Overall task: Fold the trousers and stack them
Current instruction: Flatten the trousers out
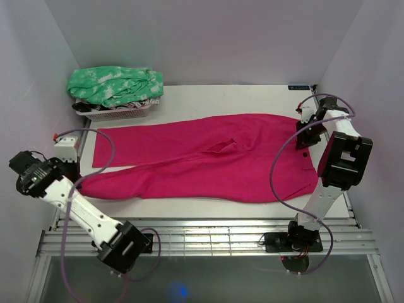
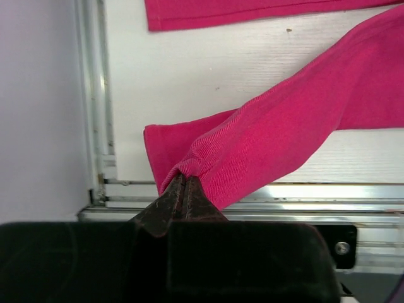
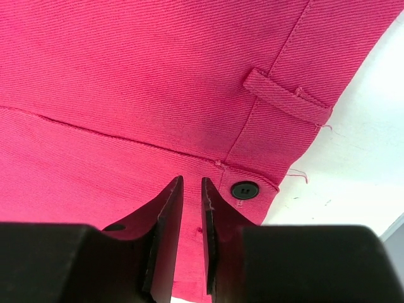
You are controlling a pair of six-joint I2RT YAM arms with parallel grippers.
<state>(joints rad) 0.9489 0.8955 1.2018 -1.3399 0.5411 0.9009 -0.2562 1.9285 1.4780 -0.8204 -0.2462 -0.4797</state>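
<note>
The magenta-pink trousers [image 1: 214, 158] lie spread flat across the table, waist to the right and legs to the left. My left gripper [image 1: 74, 177] is at the left table edge, shut on the hem of the near leg [image 2: 183, 165], which lifts off the table toward it. The far leg [image 2: 252, 12] lies flat. My right gripper [image 1: 305, 136] hovers over the waistband [image 3: 126, 76] beside a black button [image 3: 245, 189] and a belt loop [image 3: 287, 101]. Its jaws stand a narrow gap apart and hold nothing.
A white basket [image 1: 117, 115] at the back left holds a green-and-white mottled garment [image 1: 117, 85]. A metal rail [image 2: 284, 192] runs along the table's near edge. White walls close in on the left, back and right.
</note>
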